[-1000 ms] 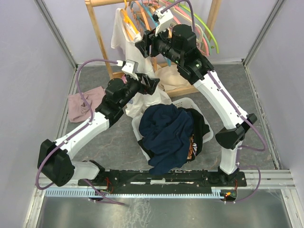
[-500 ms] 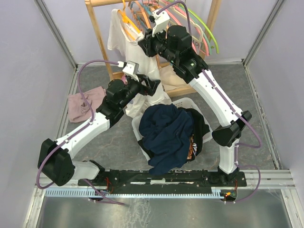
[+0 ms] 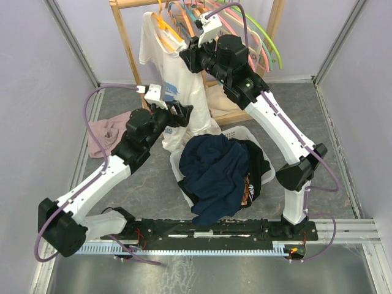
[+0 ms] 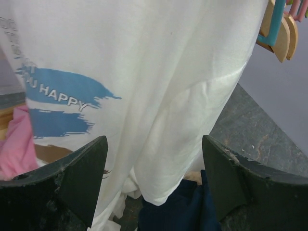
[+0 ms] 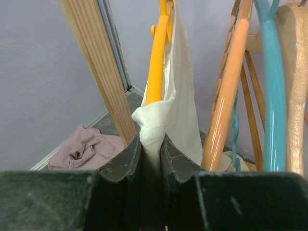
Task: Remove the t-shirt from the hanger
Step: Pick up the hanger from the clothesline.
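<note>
1. The t-shirt (image 3: 164, 67) is hanging on the yellow hanger (image 5: 158, 53), at the left end of the wooden rack (image 3: 125, 43) at the far side of the table. It is white, and a blue brush-stroke print with the word "HAPPY" is showing on its lower front.
2. The right gripper (image 5: 150, 144) is reaching up to the top of the garment. Its fingers are closed on a fold of the white cloth just beside the yellow hanger, and the fabric is bunching between the two pads.
3. The left gripper (image 4: 154, 154) is sitting lower, facing the bottom half of the t-shirt. Its fingers are standing wide apart and are gripping nothing; the hem is hanging in front of them.
4. An orange hanger (image 5: 231, 82) and a teal hanger (image 5: 272, 82) are hanging just to the right of the pinched cloth.
5. A laundry basket (image 3: 236, 131) is sitting on the table between the two arms, and a navy garment (image 3: 214, 171) is spilling over its near rim.
6. A pink garment (image 3: 104, 135) is lying crumpled on the table to the left of the rack.
</note>
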Controlling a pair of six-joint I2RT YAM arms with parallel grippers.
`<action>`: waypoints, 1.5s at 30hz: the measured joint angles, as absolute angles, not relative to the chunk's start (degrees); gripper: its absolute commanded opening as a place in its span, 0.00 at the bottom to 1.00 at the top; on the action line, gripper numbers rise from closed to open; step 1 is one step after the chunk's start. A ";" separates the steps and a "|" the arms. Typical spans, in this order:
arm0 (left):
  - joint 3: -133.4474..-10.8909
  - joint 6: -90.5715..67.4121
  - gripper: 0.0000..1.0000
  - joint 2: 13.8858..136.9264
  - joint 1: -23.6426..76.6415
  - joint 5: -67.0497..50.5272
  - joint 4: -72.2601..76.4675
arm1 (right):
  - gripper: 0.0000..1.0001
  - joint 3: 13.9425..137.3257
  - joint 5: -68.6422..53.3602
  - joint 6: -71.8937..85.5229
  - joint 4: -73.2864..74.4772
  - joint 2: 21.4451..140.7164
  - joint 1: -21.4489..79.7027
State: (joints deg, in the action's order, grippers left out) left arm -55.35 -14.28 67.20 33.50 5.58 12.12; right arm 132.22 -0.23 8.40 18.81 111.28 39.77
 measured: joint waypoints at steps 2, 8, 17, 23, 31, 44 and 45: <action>-54.22 -14.28 0.85 64.75 33.52 6.85 11.29 | 0.02 130.26 0.34 8.93 17.17 110.15 39.77; -51.88 -14.26 0.85 59.07 33.52 10.48 8.43 | 0.02 125.29 1.72 9.89 13.23 105.82 39.77; -51.24 -14.28 0.85 56.47 33.52 13.34 5.56 | 0.02 121.45 3.86 10.22 9.34 99.96 39.62; -51.24 -14.28 0.85 56.47 33.52 14.11 5.02 | 0.02 117.45 4.38 9.98 7.03 97.95 39.53; -51.24 -14.28 0.85 56.47 33.52 14.15 4.29 | 0.02 117.47 4.32 9.52 5.48 98.04 39.62; -51.24 -14.26 0.85 55.94 33.52 15.66 3.07 | 0.02 119.87 2.02 9.85 -0.69 100.90 39.77; -51.27 -14.26 0.85 55.77 33.52 16.05 2.98 | 0.02 119.44 1.76 9.87 -1.15 100.77 39.77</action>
State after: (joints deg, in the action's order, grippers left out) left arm -51.27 -14.26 55.77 33.52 16.05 2.98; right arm 119.44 1.76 9.87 -1.15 100.77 39.77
